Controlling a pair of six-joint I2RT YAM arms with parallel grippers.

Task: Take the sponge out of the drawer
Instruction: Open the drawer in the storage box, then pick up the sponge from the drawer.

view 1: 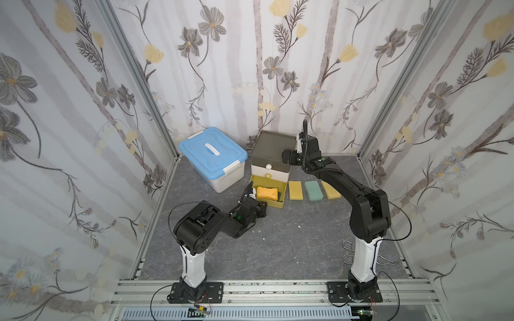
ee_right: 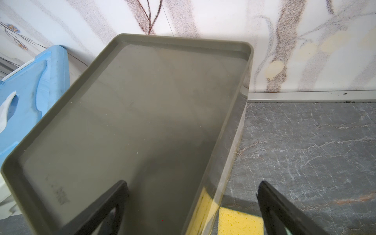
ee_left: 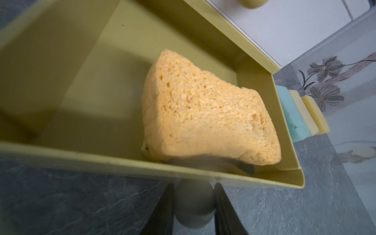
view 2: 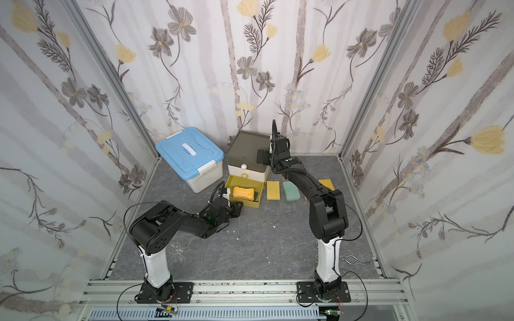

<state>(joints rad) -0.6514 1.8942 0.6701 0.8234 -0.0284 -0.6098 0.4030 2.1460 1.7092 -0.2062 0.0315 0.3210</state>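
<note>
Sponge in the open drawer
I see the orange-yellow, porous sponge [view 1: 267,193] [ee_left: 203,116] lying flat inside the olive-yellow bottom drawer [view 1: 274,205] [ee_left: 50,61], which stands pulled open. The sponge is pinched at the waist and rests close to the front wall, with bare floor beside it.

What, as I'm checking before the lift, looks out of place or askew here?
The sponge lies tilted in the open drawer, seemingly propped on something dark beneath it. Small white crumbs dot the table.
</note>
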